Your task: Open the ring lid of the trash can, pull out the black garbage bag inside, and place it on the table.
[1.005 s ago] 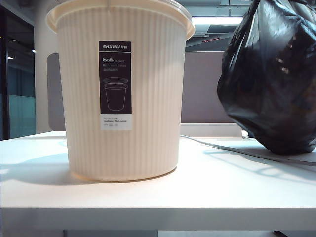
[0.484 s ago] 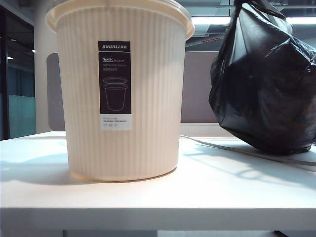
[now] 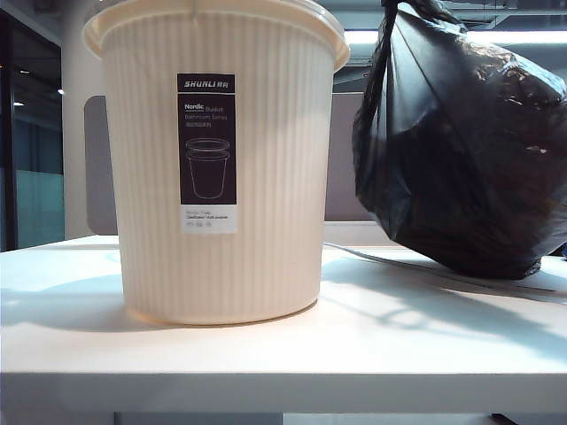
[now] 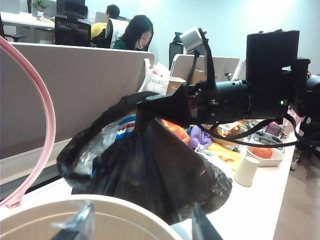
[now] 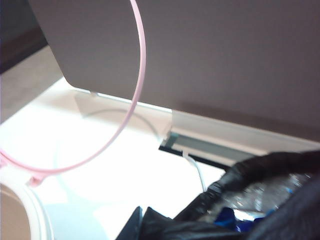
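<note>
At the front of the bench (image 3: 283,354), the trash can (image 3: 217,168) is sitting emptied, its ring lid (image 4: 42,115) standing up. Beside it, my right end effector (image 4: 150,107) is clamping the black garbage bag (image 3: 461,150), which is swinging closer, nearly set down. My left end effector (image 4: 140,225) is hovering spread over the rim.

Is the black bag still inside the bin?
No, the black garbage bag hangs outside, right of the trash can, just above the table.

My wide white flat surface (image 3: 372,345) carries the ribbed cream plastic trash can (image 3: 221,177) left of middle; a thin pale cable (image 3: 399,263) lies across it behind.
</note>
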Robot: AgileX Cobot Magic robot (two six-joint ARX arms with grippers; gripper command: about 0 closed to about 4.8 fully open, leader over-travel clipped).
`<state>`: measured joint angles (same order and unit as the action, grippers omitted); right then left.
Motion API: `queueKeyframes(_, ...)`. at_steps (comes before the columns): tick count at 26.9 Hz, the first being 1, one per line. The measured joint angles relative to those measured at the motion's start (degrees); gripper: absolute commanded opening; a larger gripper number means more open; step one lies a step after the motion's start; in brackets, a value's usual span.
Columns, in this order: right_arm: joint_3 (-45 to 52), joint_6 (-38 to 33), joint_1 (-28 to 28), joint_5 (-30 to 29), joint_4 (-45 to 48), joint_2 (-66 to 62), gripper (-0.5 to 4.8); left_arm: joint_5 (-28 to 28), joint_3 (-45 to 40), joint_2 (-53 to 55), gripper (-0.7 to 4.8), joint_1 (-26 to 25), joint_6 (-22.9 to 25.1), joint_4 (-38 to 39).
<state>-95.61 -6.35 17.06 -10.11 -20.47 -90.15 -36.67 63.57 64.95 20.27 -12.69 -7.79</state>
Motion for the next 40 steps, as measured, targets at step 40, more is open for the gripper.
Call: queueKeyframes(40,0.1,-2.3,4.1,10.1,-9.0,4.6,-0.02,-0.9,0.0,0.0,2.45,0.0,0.0,1.2)
